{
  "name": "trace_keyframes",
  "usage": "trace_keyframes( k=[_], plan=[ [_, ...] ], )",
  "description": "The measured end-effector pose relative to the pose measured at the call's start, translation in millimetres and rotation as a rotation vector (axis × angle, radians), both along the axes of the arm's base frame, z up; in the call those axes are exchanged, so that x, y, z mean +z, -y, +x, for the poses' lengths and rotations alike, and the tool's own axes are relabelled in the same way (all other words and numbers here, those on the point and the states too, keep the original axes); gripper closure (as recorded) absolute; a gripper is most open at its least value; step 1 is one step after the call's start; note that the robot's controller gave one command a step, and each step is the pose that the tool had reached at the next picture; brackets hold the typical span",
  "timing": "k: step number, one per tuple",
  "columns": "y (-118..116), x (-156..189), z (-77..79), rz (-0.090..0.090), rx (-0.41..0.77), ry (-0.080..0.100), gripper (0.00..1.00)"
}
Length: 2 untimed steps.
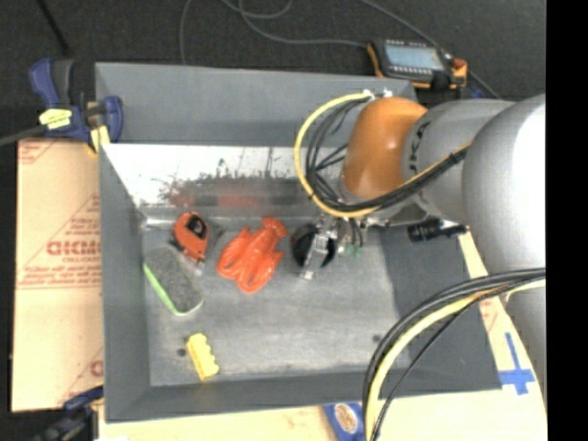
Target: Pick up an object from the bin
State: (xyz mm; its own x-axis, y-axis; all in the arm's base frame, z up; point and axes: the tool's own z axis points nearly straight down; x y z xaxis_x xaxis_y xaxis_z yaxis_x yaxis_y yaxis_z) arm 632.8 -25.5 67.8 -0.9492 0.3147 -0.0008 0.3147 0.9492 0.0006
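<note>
Where the arm (478, 173) reaches in from the right, its claw (319, 249) sits low over the floor of the bin (230, 108), just right of a crumpled orange thing (251, 257).

Whether the claw is open or closed cannot be told; a small dark shape at its left side may or may not be part of it. The orange thing lies about mid-bin, towards the far wall. Left of it, close to the far wall, lies an orange-and-black tape measure (192, 233). Just nearer than that is a grey sponge (174, 283) with a green edge, lying aslant. A yellow block (203, 356) sits by the near-left corner, only a short gap from the sponge. An orange cover (381, 145) ringed by looped cables (312, 154) rides on the wrist beside the claw.
</note>
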Motion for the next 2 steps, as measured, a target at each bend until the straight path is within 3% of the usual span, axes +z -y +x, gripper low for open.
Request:
trace_keyframes(
  k=[2],
  plan=[
    [0, 22, -2.9, 0.0, -0.005, -0.009, 1.0]
  ],
)
